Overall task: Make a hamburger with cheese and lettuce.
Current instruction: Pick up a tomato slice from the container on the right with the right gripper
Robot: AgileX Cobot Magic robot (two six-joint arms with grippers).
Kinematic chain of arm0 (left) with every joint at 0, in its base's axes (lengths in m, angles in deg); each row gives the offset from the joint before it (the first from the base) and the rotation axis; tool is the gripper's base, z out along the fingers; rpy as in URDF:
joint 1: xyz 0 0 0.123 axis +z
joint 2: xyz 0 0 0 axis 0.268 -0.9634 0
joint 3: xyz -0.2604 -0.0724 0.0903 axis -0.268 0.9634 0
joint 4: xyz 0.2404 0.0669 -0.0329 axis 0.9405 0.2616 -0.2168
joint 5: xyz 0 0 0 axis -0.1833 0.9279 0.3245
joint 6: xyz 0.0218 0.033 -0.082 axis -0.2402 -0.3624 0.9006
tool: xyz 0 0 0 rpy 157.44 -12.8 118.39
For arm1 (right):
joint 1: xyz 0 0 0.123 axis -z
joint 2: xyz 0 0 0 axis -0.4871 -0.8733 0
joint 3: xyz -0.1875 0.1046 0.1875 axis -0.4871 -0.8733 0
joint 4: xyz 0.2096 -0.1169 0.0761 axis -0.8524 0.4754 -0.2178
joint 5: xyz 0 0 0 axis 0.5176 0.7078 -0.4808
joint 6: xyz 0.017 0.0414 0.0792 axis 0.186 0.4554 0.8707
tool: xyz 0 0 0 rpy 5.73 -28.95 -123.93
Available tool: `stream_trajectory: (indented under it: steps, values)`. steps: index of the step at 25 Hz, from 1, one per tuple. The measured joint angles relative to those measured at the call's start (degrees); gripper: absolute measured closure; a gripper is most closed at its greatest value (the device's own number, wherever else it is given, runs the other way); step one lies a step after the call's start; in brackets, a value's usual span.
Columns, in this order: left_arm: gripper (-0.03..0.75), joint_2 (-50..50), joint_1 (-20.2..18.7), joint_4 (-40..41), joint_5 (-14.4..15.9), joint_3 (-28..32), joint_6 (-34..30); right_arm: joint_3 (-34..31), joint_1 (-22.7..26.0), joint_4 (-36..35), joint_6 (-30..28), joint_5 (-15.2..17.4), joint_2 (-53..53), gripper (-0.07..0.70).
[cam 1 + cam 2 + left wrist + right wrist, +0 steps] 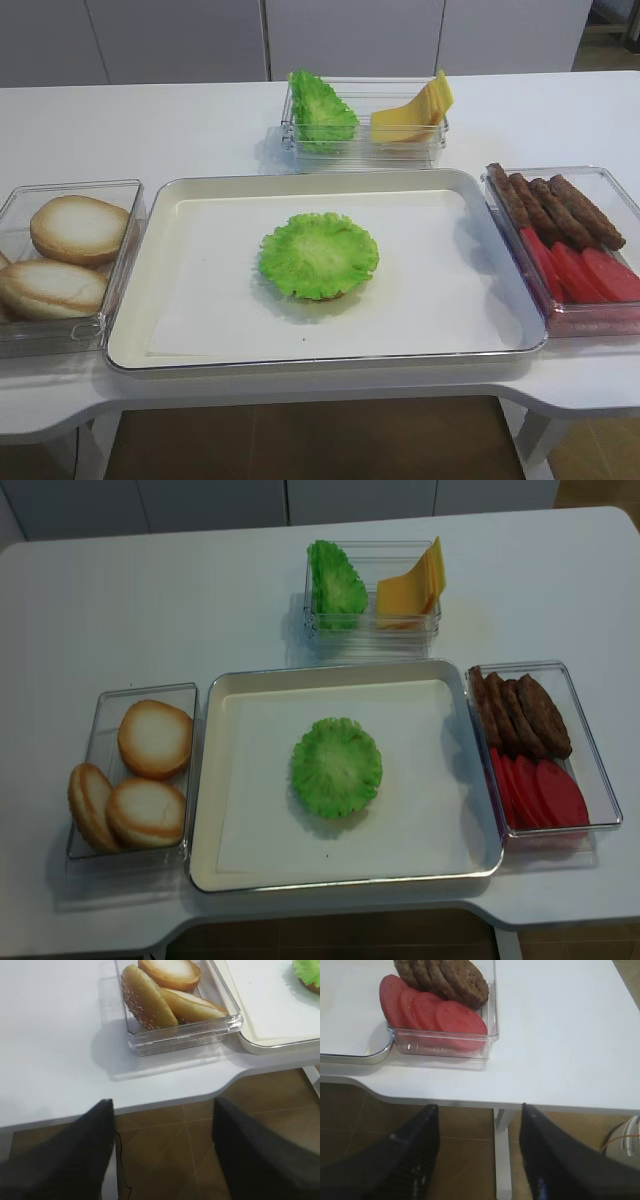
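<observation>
hamburger point(318, 256): lettuce-topped, frame centre on tray point(200, 330) | cheese point(412, 112): upper centre bin | left gripper point(162, 1125): spread, empty, off table edge | right gripper point(479, 1132): spread, empty

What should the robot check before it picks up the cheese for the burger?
1. Burger base ready: lettuce leaf lies on the tray, with a bit of bun peeking out under it. Ok.
2. Cheese available: slices stand in the back bin beside spare lettuce. Ok.
3. Right hand open and empty, hanging off the table's front edge. Ok.
4. Left hand open and empty, also off the table. Ok.
5. Path to the cheese: nothing stands between the tray and the back bin. Ok.
6. Whether just one slice will come off: cannot tell.
</observation>
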Motion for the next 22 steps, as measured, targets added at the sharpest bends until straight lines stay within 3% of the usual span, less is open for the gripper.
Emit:
stream_trajectory:
  steps: [13, 18, 22]
  values:
    - [0.257, 0.00, 0.00, 0.00, 0.00, 0.00, 0.00, 0.39, 0.00, -0.87, 0.00, -0.43, 0.00, 0.274]
    - [0.257, 0.00, 0.00, 0.00, 0.00, 0.00, 0.00, 4.95, 0.00, -6.16, 0.11, -0.75, -1.51, 0.275]
    - [0.257, 0.00, 0.00, 0.00, 0.00, 0.00, 0.00, 10.35, 0.00, -8.38, 0.11, -0.87, -10.03, 0.274]
